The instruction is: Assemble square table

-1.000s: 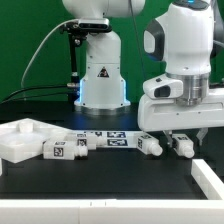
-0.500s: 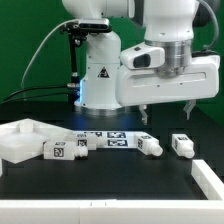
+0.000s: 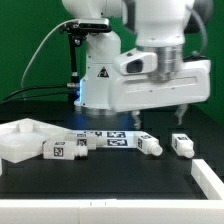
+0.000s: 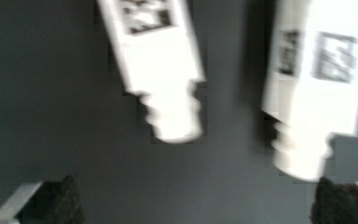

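Observation:
The square table top lies at the exterior view's left, with two tagged white legs beside it. Two more legs lie further to the exterior view's right, one nearer the middle and one further right. My gripper hangs open and empty a little above these two, touching neither. In the wrist view both legs lie side by side on the dark table, one leg and the other leg. The gripper stands wide open there, with one dark fingertip at each lower corner.
The marker board lies between the two pairs of legs. The big white robot base with a triangle mark stands behind it. A white raised edge is at the front right, and a white rim runs along the front.
The gripper rose from table level, where its fingers stood at the two right legs, to well above them and drifted slightly left. Both legs stayed on the table.

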### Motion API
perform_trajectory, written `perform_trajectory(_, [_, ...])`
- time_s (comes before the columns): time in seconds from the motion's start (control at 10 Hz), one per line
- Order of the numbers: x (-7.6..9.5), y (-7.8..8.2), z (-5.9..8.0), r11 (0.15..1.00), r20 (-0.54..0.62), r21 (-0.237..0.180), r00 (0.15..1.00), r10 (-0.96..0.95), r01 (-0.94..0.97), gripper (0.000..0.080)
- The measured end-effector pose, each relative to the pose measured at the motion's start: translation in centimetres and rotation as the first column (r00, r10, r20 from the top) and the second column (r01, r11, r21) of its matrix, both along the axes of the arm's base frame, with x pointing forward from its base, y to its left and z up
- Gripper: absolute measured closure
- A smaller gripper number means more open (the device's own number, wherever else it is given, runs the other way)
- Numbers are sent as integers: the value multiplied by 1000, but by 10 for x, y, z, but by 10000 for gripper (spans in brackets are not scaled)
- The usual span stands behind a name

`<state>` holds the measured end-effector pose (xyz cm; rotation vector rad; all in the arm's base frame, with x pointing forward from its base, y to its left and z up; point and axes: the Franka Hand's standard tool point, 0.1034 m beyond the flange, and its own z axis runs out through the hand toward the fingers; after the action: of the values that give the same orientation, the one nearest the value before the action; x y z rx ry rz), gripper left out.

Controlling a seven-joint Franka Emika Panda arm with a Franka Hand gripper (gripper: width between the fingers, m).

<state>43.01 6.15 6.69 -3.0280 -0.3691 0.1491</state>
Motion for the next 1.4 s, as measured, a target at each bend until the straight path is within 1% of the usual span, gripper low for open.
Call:
perform_trajectory(0.1, [5, -29, 14, 999, 11, 3, 999, 41, -41, 150])
perform_trajectory(0.2, [10, -40, 19, 999, 27, 1, 999, 37, -37, 150])
perform_trajectory(0.3, [8, -35, 16, 999, 20, 2, 999, 32, -32, 150])
perform_trajectory(0.6, [8, -37, 15, 999, 19, 2, 999, 33, -33, 150])
perform_trajectory(0.7, [8, -52, 17, 992, 16, 20, 992, 122, -122, 150])
perform_trajectory(0.8, [12, -84, 21, 987, 12, 35, 987, 157, -158, 150])
perform_trajectory(0.9, [18, -109, 23, 981, 19, 41, 982, 190, -191, 150])
perform_trajectory(1.0, [19, -114, 23, 983, 11, 44, 984, 176, -177, 150])
perform_trajectory(1.2, [19, -112, 22, 982, 11, 45, 983, 182, -182, 150])
perform_trajectory(1.3, [19, -118, 21, 965, 18, 53, 967, 256, -256, 150])
perform_trajectory(1.4, [22, -142, 17, 940, 28, 59, 942, 335, -336, 150])
